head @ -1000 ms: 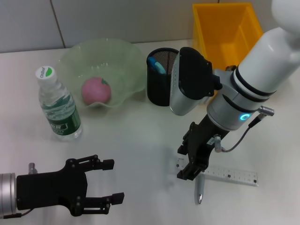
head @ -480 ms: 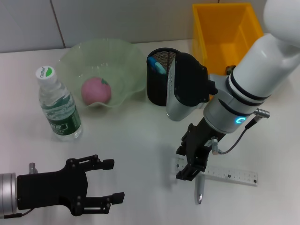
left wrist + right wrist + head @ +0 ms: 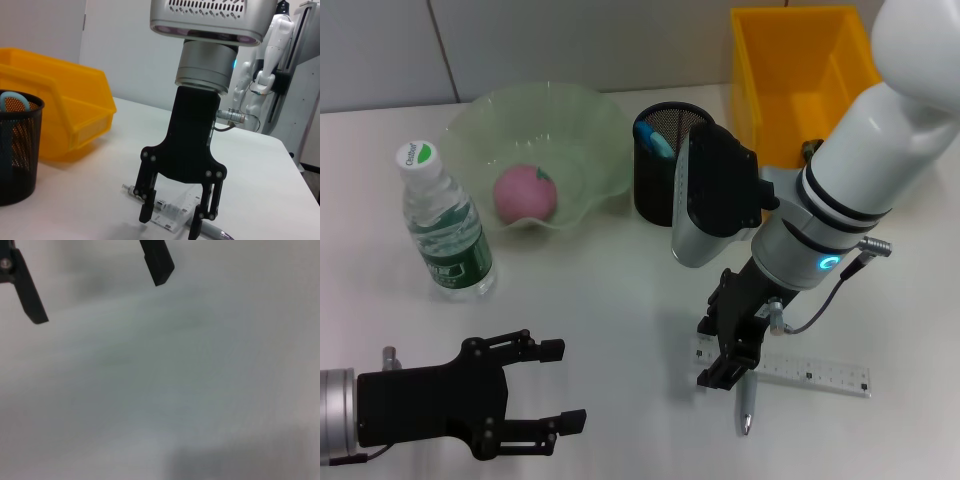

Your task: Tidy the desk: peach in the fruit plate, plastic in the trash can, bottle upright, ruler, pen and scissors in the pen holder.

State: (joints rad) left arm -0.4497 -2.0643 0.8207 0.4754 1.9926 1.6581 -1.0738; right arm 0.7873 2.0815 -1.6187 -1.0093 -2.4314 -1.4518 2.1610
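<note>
My right gripper (image 3: 724, 352) hangs open just above the table, straddling the left end of the clear ruler (image 3: 806, 371) and the silver pen (image 3: 747, 407) lying across it. In the left wrist view the same gripper (image 3: 171, 223) shows its fingers either side of the ruler (image 3: 178, 207), apart from it. The right wrist view shows only its fingertips (image 3: 159, 267) over blurred table. The peach (image 3: 525, 193) lies in the green fruit plate (image 3: 582, 120). The bottle (image 3: 445, 226) stands upright. Blue scissors (image 3: 654, 139) sit in the black mesh pen holder (image 3: 662, 190). The bottle is plastic. My left gripper (image 3: 548, 397) rests open at the front left.
The yellow bin (image 3: 804, 75) stands at the back right, close behind my right arm. The pen holder is just left of that arm's wrist. Bare table lies between the two grippers.
My right arm's wrist has shifted slightly left; its gripper stays open over the ruler's left end. The left arm has not moved.
</note>
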